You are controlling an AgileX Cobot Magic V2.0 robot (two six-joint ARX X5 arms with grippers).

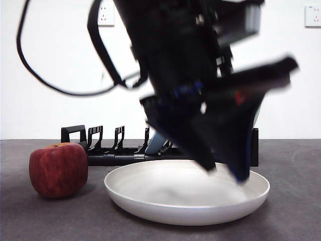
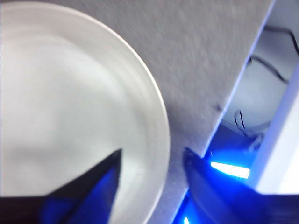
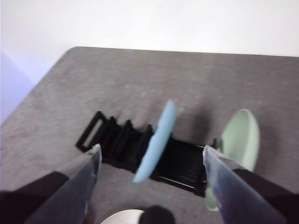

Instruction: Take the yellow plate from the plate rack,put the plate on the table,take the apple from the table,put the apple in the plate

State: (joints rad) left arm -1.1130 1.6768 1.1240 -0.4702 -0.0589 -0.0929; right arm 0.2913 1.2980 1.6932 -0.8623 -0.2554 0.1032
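Note:
The yellow plate, pale cream, lies flat on the table in front of the plate rack. My left gripper hangs just over the plate's right part, blurred. In the left wrist view its jaws are open, with the plate's rim between them and not gripped. The red apple stands on the table left of the plate, untouched. My right gripper is open and empty, high above the rack. A sliver of the plate also shows in the right wrist view.
A blue plate and a pale green plate stand upright in the rack. The blue plate's edge also shows in the front view. The table's edge runs close beside the left gripper.

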